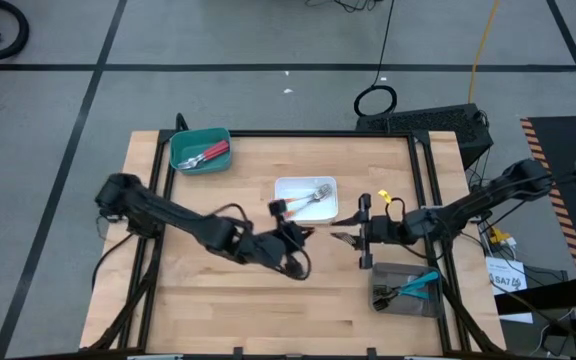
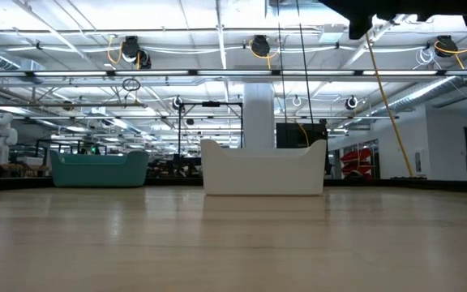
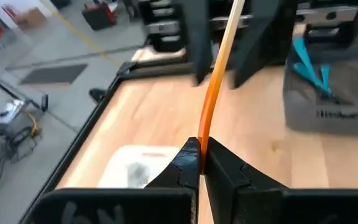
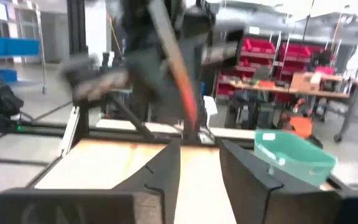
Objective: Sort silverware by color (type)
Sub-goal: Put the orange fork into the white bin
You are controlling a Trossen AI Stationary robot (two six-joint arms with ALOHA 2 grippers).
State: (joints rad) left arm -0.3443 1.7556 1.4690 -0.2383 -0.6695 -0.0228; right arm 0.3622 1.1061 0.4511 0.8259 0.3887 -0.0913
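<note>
While the left gripper (image 3: 199, 163) pinches the orange-handled fork (image 3: 215, 93) by one end, its long axis runs straight ahead toward the spread right gripper (image 4: 199, 163), just beyond.

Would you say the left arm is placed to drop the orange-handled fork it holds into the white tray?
Probably yes: the left gripper is shut on the orange-handled fork right beside the white tray, with nothing between them; the right gripper stands apart, open.
</note>
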